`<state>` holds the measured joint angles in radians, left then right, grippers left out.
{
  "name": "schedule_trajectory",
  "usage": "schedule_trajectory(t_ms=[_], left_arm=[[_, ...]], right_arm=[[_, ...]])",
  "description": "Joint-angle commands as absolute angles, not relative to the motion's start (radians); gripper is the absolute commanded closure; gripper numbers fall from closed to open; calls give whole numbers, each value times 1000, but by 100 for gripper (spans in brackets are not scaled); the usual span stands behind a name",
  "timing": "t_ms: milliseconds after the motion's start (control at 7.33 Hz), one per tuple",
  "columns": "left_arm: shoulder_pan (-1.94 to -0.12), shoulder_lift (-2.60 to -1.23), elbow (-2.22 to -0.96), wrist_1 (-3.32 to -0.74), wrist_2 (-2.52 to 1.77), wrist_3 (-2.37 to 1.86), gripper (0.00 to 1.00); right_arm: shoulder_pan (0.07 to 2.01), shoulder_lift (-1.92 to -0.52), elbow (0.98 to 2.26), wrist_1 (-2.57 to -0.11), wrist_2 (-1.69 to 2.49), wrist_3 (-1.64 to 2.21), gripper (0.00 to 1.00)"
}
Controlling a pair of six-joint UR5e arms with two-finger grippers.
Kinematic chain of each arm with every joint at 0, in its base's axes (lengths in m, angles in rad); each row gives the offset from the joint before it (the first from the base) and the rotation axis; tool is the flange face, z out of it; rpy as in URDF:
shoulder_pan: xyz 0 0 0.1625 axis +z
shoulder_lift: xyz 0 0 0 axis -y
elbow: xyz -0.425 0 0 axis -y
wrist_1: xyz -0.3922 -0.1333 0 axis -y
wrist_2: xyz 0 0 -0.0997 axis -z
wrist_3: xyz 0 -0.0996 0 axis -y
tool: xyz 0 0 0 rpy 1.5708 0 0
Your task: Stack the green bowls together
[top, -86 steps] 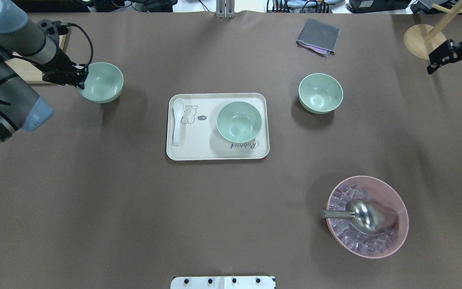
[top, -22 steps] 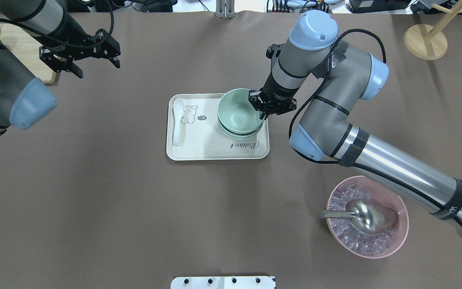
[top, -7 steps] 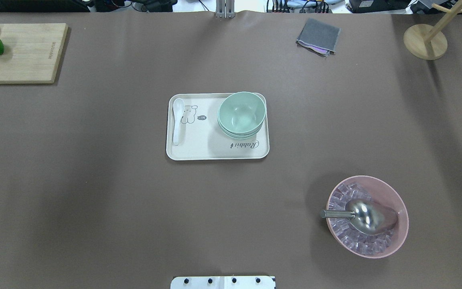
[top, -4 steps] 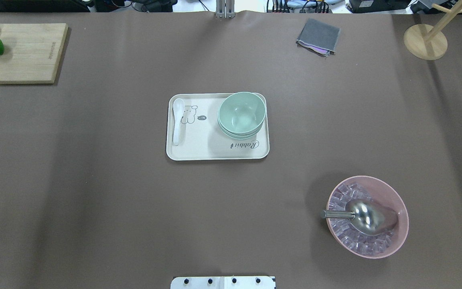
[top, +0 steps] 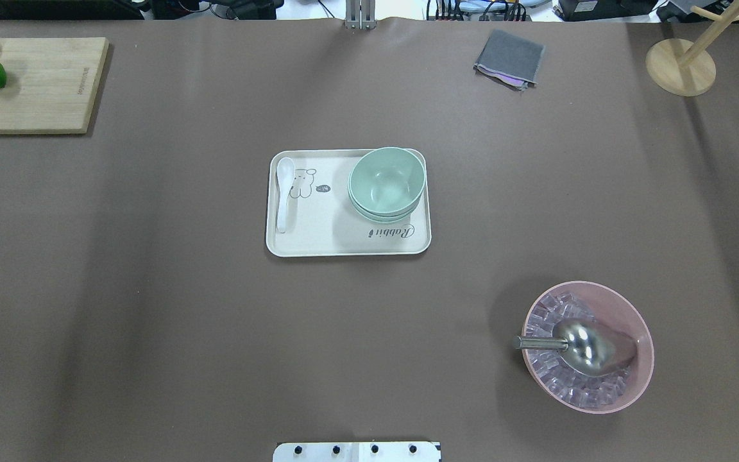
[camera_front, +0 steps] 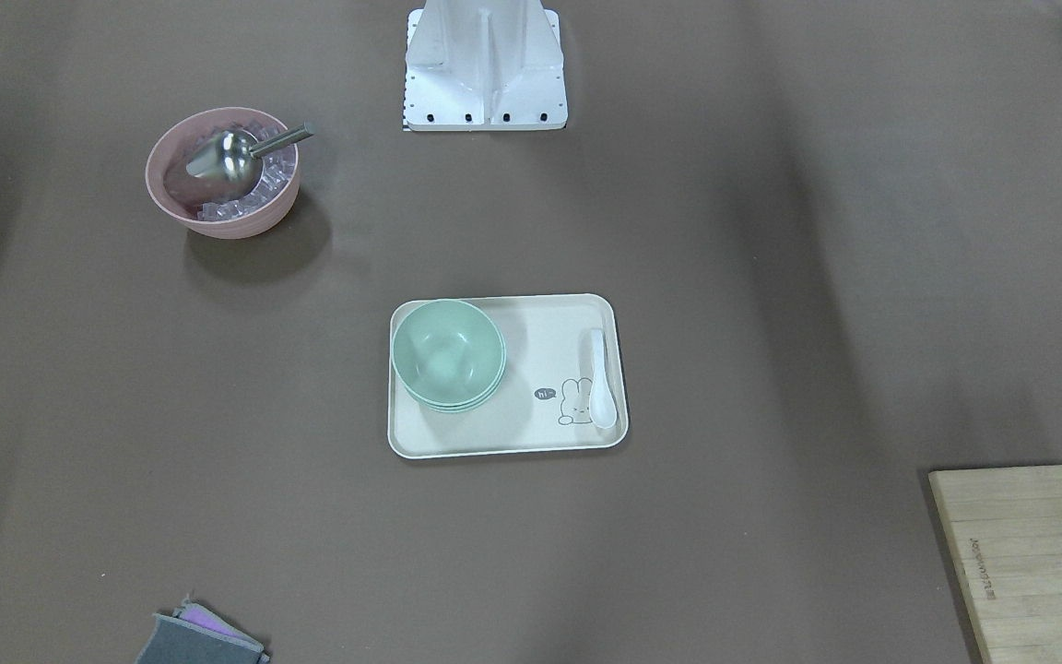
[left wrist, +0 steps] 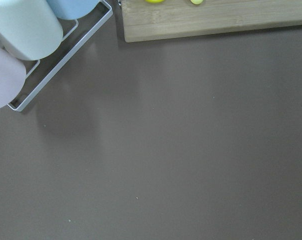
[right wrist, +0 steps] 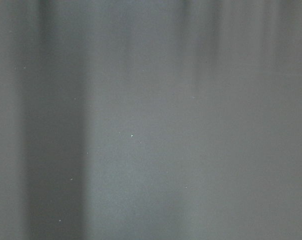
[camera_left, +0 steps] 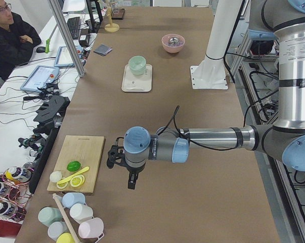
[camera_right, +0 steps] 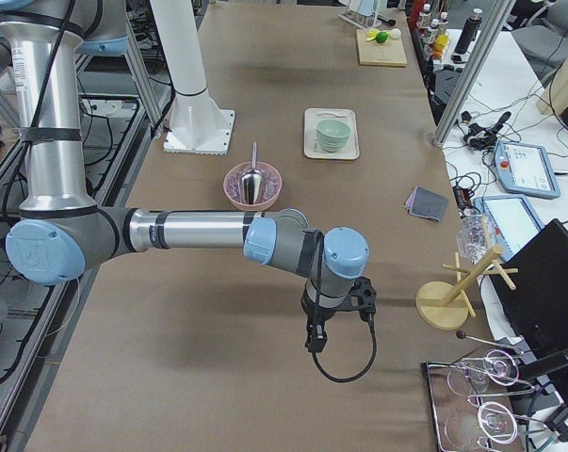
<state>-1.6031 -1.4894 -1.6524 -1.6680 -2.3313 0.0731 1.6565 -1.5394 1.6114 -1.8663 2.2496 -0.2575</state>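
table (top: pixel 151 321): brown cover | green bowls (top: pixel 386 183) stacked on tray (top: pixel 318 239) | operator (camera_left: pixel 10 38) seated alongside

Three green bowls (top: pixel 385 183), one tray (top: pixel 318 239), one spoon (top: pixel 283 192), one pink bowl (camera_front: pixel 254 221).

Student: What do the two arms look like?

Tutor: Both the left arm (camera_left: pixel 213 137) and the right arm (camera_right: pixel 189 230) have brushed silver tubes, grey joint housings and pale blue round end caps. Black bands wrap the tubes. One upright tube carries dark lettering, too small to read.

Student: And the wiring?

Tutor: A thin black cable (camera_left: pixel 175 119) follows each arm and loops free near the wrist. The left gripper (camera_left: pixel 132 181) and the right gripper (camera_right: pixel 313 339) are black; their jaws stand fully open.

Student: The mount?

Tutor: A white pedestal (camera_front: pixel 485 65), a ribbed column on a square base plate with dark bolt heads along its edge.
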Motion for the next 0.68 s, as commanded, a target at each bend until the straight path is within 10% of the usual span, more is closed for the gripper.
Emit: schedule_trajectory(t_ms=[0, 545], left_arm=[[-1571, -1499, -1654, -1631, -2263, 69, 2], [-1572, -1494, -1652, -1631, -2264, 69, 2]], right_arm=[[1640, -1536, 1611, -1864, 2255, -200, 0], [1621, -1532, 1615, -1858, 2256, -199, 0]])
